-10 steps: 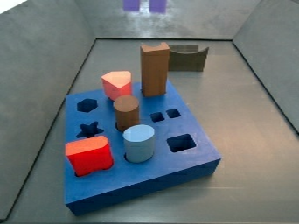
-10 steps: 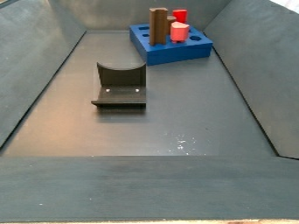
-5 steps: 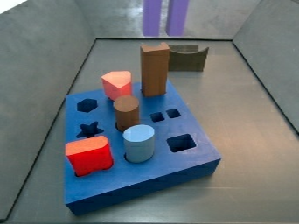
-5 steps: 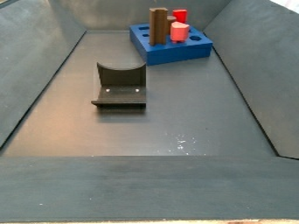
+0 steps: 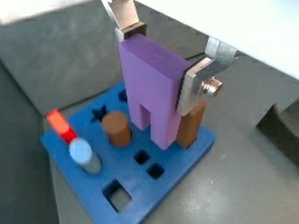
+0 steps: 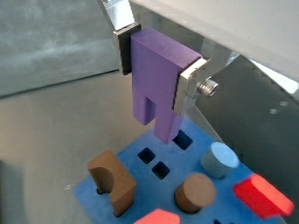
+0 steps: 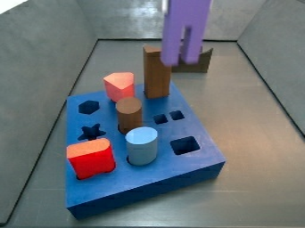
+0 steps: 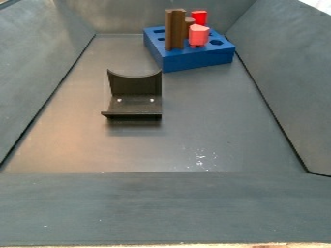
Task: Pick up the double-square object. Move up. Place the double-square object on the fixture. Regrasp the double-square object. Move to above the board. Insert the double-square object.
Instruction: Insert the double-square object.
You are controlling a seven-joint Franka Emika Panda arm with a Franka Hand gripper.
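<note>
Lowered since earlier frame: double-square object hangs at upper centre, above board. Gripper fingers clamp it upright. Step: insertion; next, align over paired square holes.

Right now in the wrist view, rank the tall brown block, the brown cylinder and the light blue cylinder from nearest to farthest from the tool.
The tool holds the double-square object above the board.
1. Tall brown block: right beside the purple piece, under one finger.
2. Brown cylinder: mid-board.
3. Light blue cylinder: at the board's edge, beside the red block.
</note>
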